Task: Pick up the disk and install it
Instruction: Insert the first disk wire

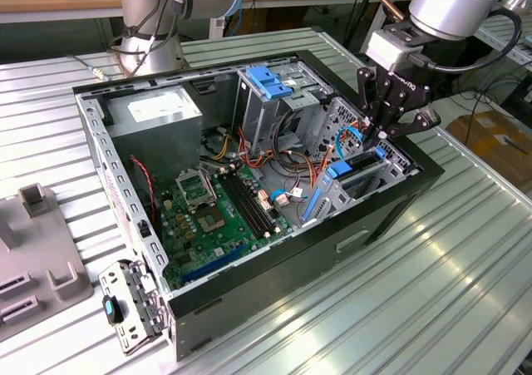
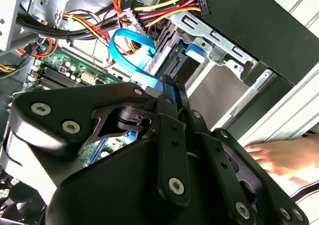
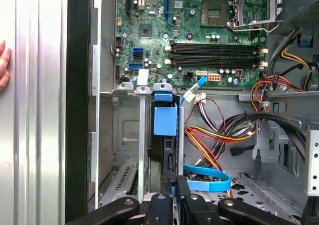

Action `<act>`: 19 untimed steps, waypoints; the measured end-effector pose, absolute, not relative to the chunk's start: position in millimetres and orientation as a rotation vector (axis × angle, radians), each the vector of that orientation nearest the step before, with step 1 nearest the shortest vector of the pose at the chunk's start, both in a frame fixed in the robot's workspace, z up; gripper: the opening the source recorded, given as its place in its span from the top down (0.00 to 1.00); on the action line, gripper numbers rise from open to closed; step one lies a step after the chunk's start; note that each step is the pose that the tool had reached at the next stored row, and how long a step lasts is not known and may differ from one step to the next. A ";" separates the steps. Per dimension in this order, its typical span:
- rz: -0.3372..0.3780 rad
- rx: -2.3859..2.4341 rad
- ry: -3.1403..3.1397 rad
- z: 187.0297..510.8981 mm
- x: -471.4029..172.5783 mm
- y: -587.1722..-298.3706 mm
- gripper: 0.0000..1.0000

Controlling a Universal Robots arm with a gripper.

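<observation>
The claw hangs over the front corner of the computer case, fingers drawn narrow, almost together; the disk stands on edge in the metal bay straight ahead of the tips, likely so it can slide home along the rails; whether the tips pinch it or merely press, I cannot tell, the claw's own body covering the contact; a flat blue cable loops just beside the tips; someone's hand lies outside the case, cut off at the edge
</observation>
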State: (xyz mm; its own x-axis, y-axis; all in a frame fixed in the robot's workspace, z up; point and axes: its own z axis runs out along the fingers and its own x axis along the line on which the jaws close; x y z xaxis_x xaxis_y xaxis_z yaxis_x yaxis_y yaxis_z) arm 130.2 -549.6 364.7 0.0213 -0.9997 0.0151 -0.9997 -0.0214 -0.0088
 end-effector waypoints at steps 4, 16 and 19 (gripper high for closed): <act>0.027 2.242 -2.194 364.7 130.2 -549.8 0.84; 0.027 2.257 -2.207 364.5 119.9 -553.5 0.84; 0.029 2.263 -2.211 364.6 114.9 -554.1 0.84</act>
